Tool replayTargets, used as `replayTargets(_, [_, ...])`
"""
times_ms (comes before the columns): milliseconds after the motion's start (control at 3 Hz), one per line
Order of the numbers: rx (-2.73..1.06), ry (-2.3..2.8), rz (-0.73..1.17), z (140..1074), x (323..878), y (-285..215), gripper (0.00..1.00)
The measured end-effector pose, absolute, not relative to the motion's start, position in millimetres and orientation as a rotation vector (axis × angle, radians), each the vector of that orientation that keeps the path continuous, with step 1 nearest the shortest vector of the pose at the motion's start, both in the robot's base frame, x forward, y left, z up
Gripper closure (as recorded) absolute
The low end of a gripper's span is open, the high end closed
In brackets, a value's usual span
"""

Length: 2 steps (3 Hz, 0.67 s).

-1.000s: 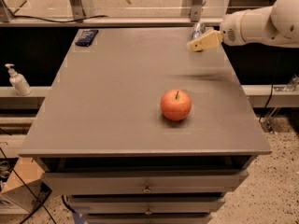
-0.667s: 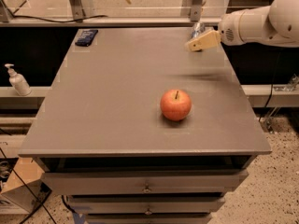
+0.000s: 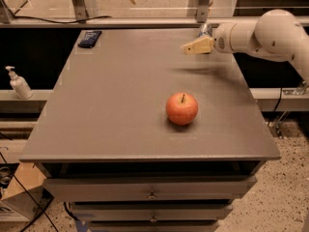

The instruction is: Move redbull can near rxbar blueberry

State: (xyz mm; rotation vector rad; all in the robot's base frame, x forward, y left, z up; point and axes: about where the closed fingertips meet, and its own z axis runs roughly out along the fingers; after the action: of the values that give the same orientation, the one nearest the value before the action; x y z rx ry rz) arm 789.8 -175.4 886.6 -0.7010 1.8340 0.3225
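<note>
The redbull can (image 3: 205,31) stands upright near the far right edge of the grey table (image 3: 120,95), partly hidden behind my arm. My gripper (image 3: 195,47) hovers above the table just in front and to the left of the can, pointing left. The rxbar blueberry (image 3: 90,38), a dark blue flat wrapper, lies at the far left corner of the table, far from the can.
A red-orange apple (image 3: 182,108) sits right of the table's centre. A soap dispenser (image 3: 18,83) stands on a shelf to the left. A metal frame and rail run along the back. Drawers sit below the table front.
My gripper has moved a little to the left, away from the can. The can, the apple and the bar have not moved.
</note>
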Motion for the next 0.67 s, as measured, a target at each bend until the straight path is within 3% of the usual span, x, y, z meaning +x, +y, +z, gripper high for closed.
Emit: replayTargets(667, [-0.552, 1.847, 0.306, 850, 831, -179, 0.0])
